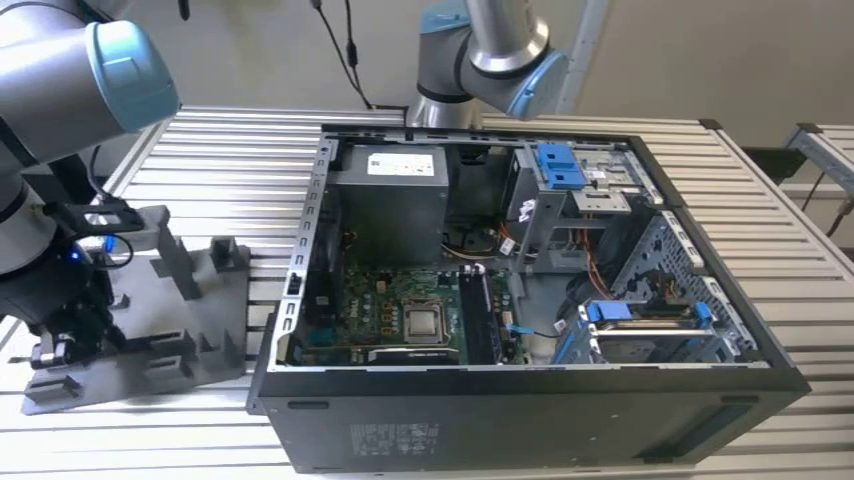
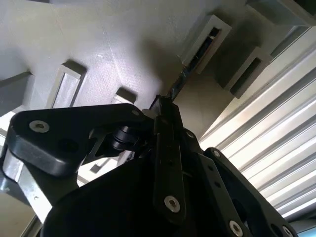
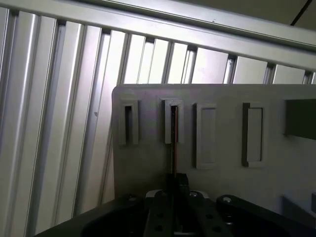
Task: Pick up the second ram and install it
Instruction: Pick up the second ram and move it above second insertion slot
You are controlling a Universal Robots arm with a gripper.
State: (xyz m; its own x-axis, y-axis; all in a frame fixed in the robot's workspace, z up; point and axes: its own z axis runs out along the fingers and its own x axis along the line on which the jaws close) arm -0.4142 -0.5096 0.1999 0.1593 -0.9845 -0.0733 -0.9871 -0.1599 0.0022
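the thin, flat second ram stick (image 3: 174, 132) shows edge-on in both wrist views, a narrow dark line with no broad face turned to either camera. in the first wrist view the line runs along the length of a raised rectangular pocket (image 3: 172, 122) on the grey plastic fixture plate (image 3: 148, 163). it then carries straight on out of the pocket to the fingertips. that pocket is the second in its row, counting from the plate edge beside the slats. one end of the stick sits in the pocket and the other end points at the pincer, so its visible long axis lines up with the fingers. the frames do not show whether the board stands on its end or on its long edge.

the black linkage gripper (image 3: 177, 178) is directly over the stick's near end. its fingers are drawn together on the thin board, clamping it across its flat faces.

in the exterior view the plate lies on the ribbed aluminium slat table (image 1: 240, 140). it is at the exterior view's left of the open black computer case (image 1: 534, 420) and just beside it. the grey robot arm with blue joint caps (image 1: 80, 60) reaches down over the plate. the green motherboard (image 1: 387, 305) inside the case is well apart from the stick.
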